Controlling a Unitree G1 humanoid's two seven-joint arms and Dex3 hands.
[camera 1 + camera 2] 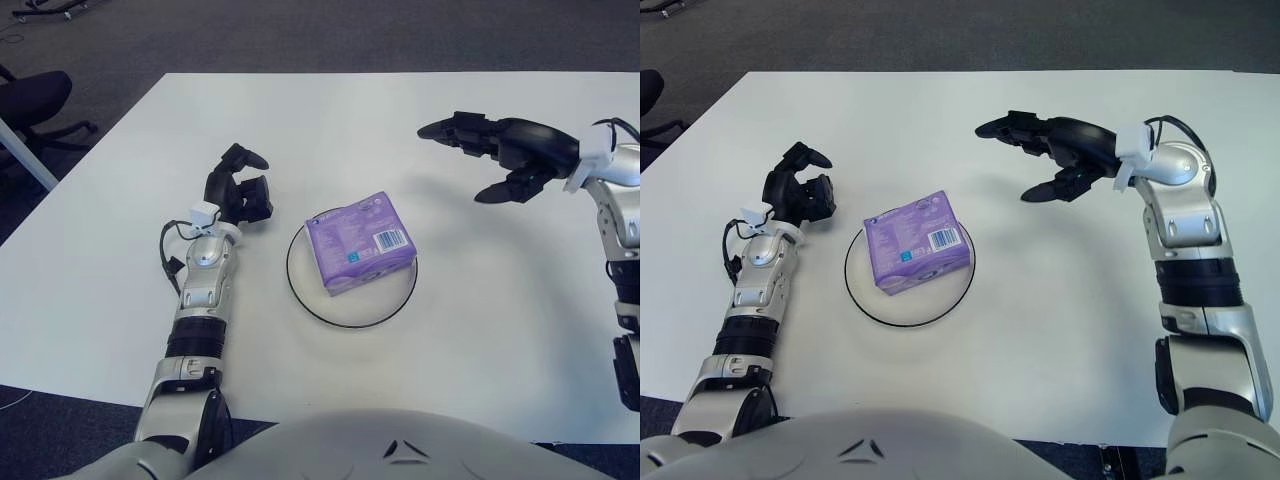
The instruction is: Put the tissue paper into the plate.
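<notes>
the purple tissue paper pack [361,243] lies inside the black-rimmed plate [300,293] on the white counter [480,300], tilted a little, with its barcode label facing up. the right robot hand [1045,160] hangs above the counter well to the right of the plate, arm bent at the elbow and fingers spread wide, holding nothing. the left robot hand [240,190] shows just left of the plate, forearm stretched along the counter, its fingers curled in on nothing
</notes>
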